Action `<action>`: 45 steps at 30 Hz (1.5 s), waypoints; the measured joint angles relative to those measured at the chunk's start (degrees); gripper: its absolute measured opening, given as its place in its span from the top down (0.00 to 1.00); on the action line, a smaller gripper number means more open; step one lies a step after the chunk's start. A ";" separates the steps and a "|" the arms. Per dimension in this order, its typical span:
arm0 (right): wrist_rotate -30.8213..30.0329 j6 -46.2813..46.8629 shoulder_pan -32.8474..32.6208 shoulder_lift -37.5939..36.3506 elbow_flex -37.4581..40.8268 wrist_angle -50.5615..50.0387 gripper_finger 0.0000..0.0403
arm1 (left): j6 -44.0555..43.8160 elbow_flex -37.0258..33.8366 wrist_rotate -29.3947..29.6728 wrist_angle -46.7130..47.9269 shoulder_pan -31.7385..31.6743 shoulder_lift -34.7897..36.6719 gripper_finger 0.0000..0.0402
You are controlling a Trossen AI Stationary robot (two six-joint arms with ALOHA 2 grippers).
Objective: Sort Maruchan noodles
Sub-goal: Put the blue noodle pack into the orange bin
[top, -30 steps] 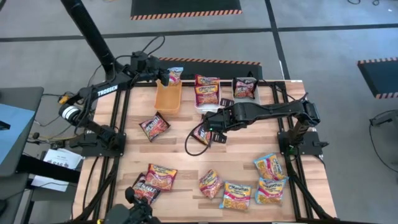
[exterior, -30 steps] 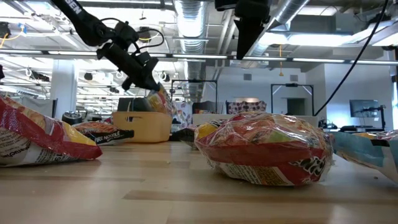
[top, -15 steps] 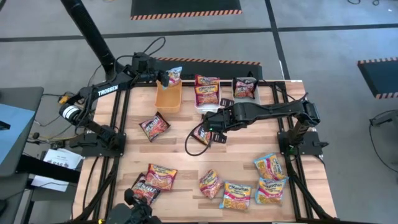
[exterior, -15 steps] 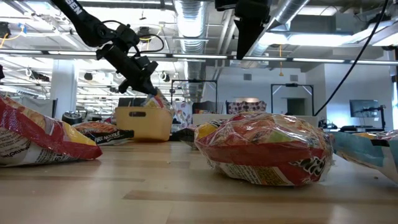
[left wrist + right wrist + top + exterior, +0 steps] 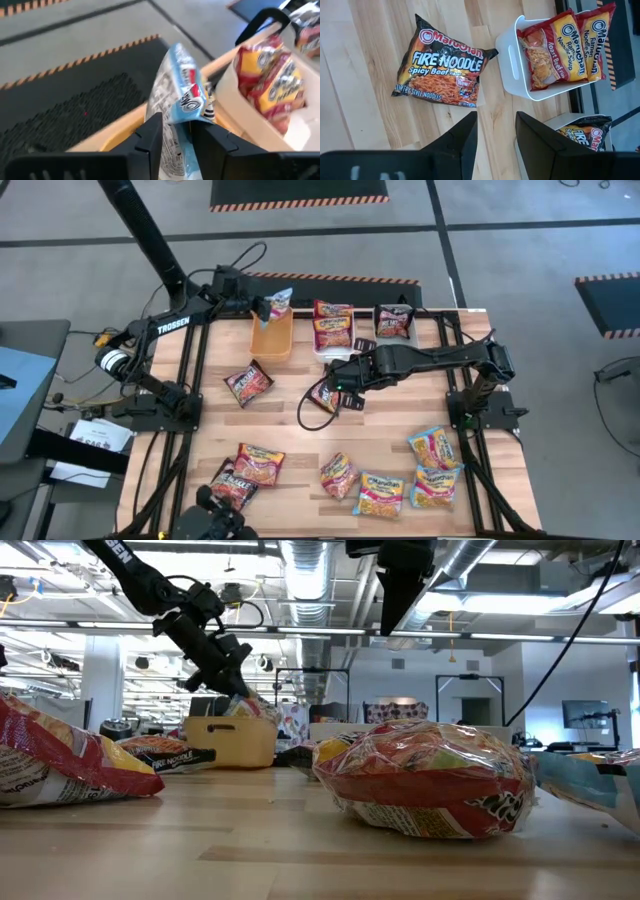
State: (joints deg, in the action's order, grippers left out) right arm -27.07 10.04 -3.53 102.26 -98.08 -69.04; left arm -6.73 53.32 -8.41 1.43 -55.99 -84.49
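My left gripper (image 5: 266, 306) is opening around a blue-and-white noodle packet (image 5: 281, 300) over the far end of the orange bin (image 5: 270, 336). It also shows in the low view (image 5: 228, 668), just above that bin (image 5: 232, 740). My right gripper (image 5: 336, 386) is open at mid-table, well above the wood. A dark Fire Noodle packet (image 5: 442, 62) lies flat below its fingers and touches neither. The white bin (image 5: 333, 332) holds red-orange packets. The grey bin (image 5: 395, 323) holds a dark packet. My left gripper is loosening on the blue packet between its two fingers, one on each flat face near one end (image 5: 175, 131). The fingers slant down from the table's left. The packet stands on edge and sticks out past the fingertips, lifted over the orange bin's rim (image 5: 112, 134).
A dark red packet (image 5: 247, 383) lies left of centre. Several packets lie along the near edge: red-orange (image 5: 258, 463), dark (image 5: 235, 483), red-orange (image 5: 338, 475), yellow-and-blue ones (image 5: 432, 446). Bare wood shows between these and the bins. Cables hang off my right arm.
My left gripper has moved a little lower with the blue packet. In the low view the packet now sits lower against the orange bin's rim than a second ago. My right arm has kept still.
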 joint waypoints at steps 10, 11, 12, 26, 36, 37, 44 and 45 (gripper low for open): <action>0.02 0.02 0.00 0.00 0.00 0.01 0.61 | 1.50 -0.03 1.47 5.47 0.00 0.00 0.77; 0.02 0.02 0.00 0.00 0.00 0.00 0.61 | 1.48 -0.04 1.67 6.26 0.00 0.00 0.77; 0.02 0.02 -0.03 0.00 0.00 0.01 0.61 | 1.47 -0.04 1.64 7.07 0.00 0.00 0.77; 0.20 1.36 -0.17 0.00 0.00 0.02 0.61 | 3.90 -0.04 2.20 9.42 -0.33 0.02 0.75; 0.22 2.02 -0.18 0.00 0.00 0.01 0.61 | -1.04 1.13 -2.73 8.13 -4.07 0.04 0.63; 0.22 2.03 -0.17 0.00 0.00 0.01 0.61 | -1.08 1.40 -2.61 8.13 -4.45 0.07 0.62; 0.23 2.12 -0.17 0.00 0.00 0.01 0.61 | -1.86 2.36 -2.00 9.83 -5.79 0.09 0.61; 0.22 2.12 -0.17 0.00 0.00 0.01 0.61 | -1.47 2.36 -2.01 10.67 -5.81 0.09 0.61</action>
State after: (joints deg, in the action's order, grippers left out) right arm -26.85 12.16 -3.70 102.26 -98.08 -69.04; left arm -8.19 55.68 -10.42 12.10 -61.80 -84.40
